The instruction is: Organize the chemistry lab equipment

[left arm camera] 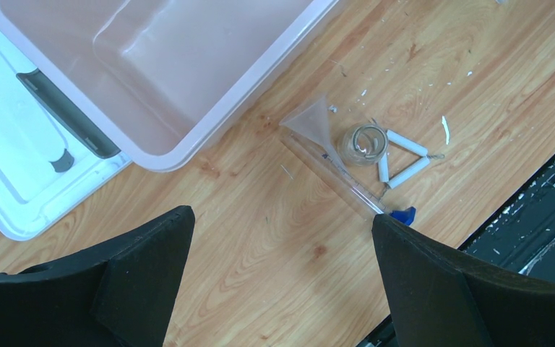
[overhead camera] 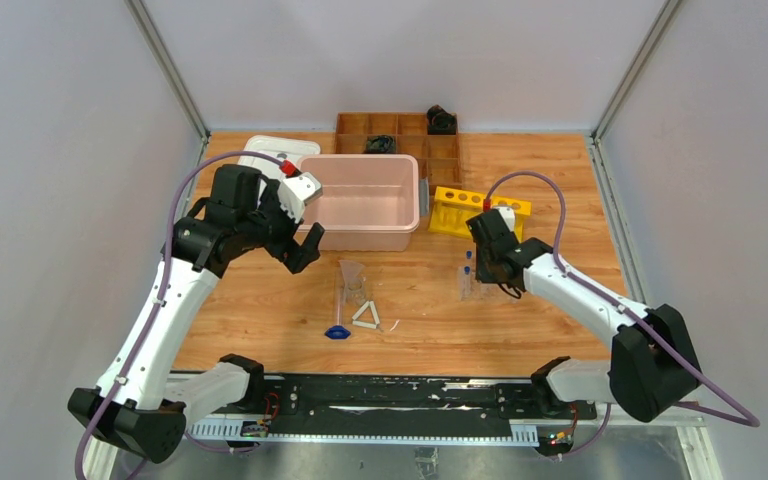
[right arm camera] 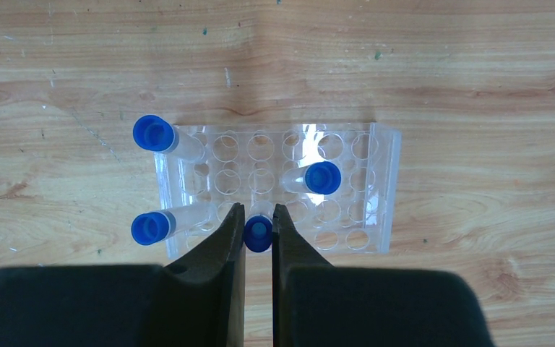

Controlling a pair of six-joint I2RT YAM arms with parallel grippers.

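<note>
While the right jaws are above an upright blue-capped tube in the rack, the left jaws gape wide over the wooden counter.

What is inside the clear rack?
Three blue-capped tubes stand in the rack. The right gripper is above a fourth tube at the near row; its fingers hide whether the bottom sits in a hole.

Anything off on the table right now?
Yes. The clear glass funnel lies on its side beside the small white triangle, and white chips are scattered on the wooden table around them, possibly breakage.
</note>
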